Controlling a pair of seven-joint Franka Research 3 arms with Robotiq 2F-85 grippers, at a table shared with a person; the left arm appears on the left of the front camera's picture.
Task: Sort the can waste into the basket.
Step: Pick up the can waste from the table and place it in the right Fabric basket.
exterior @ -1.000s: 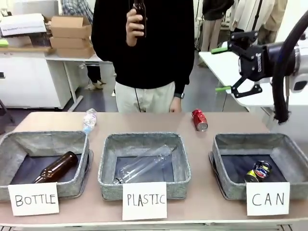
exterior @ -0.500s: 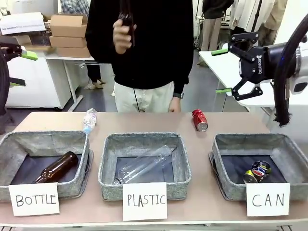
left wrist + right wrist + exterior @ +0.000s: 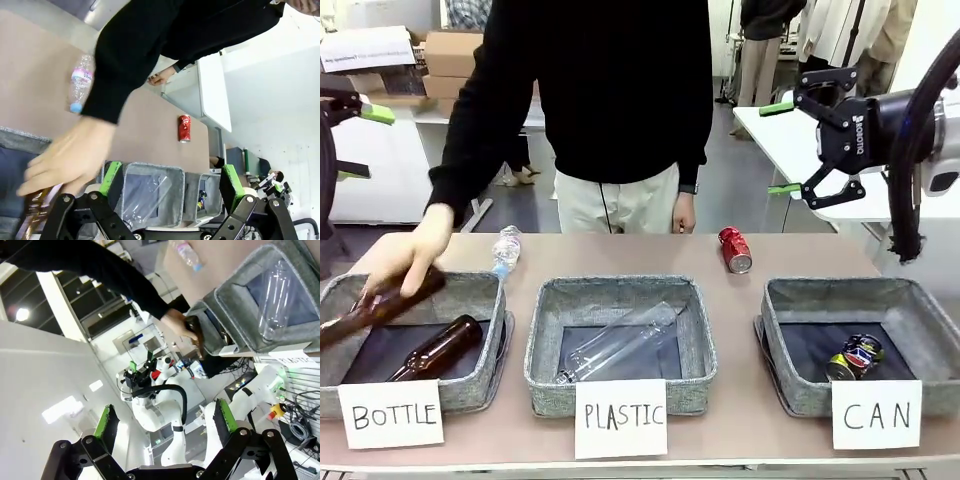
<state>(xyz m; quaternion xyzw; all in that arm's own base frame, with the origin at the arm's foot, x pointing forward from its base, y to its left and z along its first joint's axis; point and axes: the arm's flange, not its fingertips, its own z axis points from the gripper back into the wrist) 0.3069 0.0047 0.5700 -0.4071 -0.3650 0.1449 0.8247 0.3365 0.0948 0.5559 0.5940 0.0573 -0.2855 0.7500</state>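
The dark blue-black drink can (image 3: 860, 355) lies in the grey woven basket signed CAN (image 3: 850, 290), near right. The red metal drink can (image 3: 735, 249) lies on its side on the surface (image 3: 620, 255), just beyond that basket. My right hand (image 3: 781, 145) hangs wide and empty above it, and my left hand (image 3: 171, 174) is also wide and empty. Next, I judge, the right hand must drop over the red can and grip it.
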